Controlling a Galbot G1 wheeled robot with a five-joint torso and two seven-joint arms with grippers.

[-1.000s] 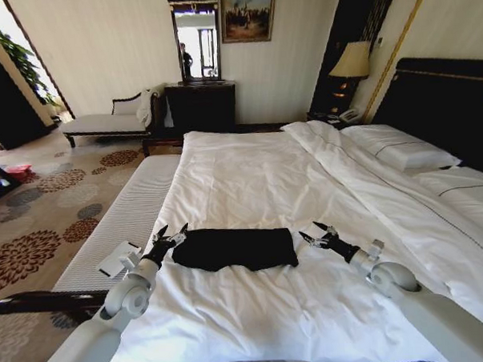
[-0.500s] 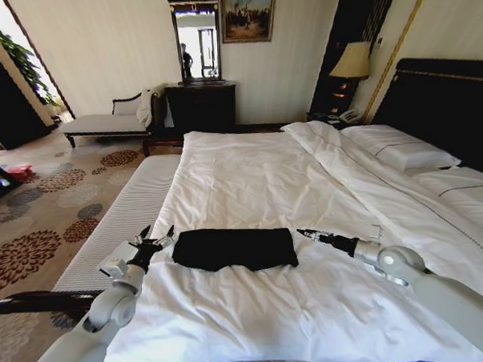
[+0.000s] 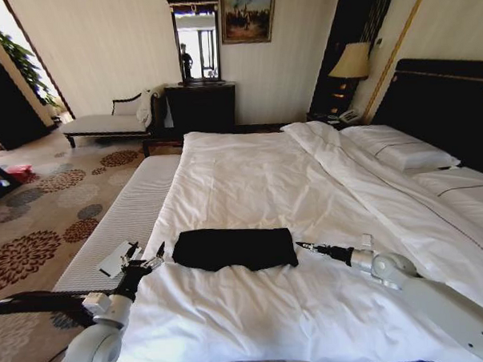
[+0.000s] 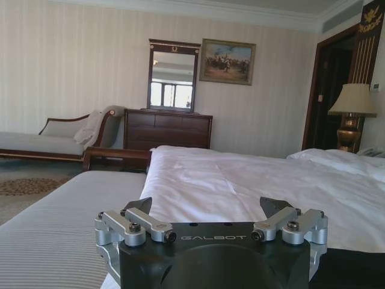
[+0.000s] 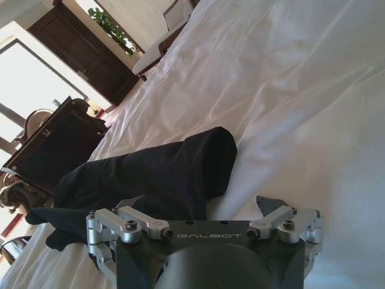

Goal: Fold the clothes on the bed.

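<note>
Both tools are open and empty: the left tool [image 3: 144, 257] at the bed's near left edge, the right tool [image 3: 305, 246] just beside the folded black top [image 3: 235, 249]. This top lies as a flat, long bundle on the wrinkled white duvet [image 3: 257, 180] of the bed [image 3: 454, 99]. It looks light and limp, so pinching its corners seems best.

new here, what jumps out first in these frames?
The black top, folded into a flat dark bar, lies on the white duvet near the foot of the bed. The left gripper sits open off its left end, over the bed's edge, and the right gripper off its right end, open by the right wrist view; neither touches the cloth.
</note>
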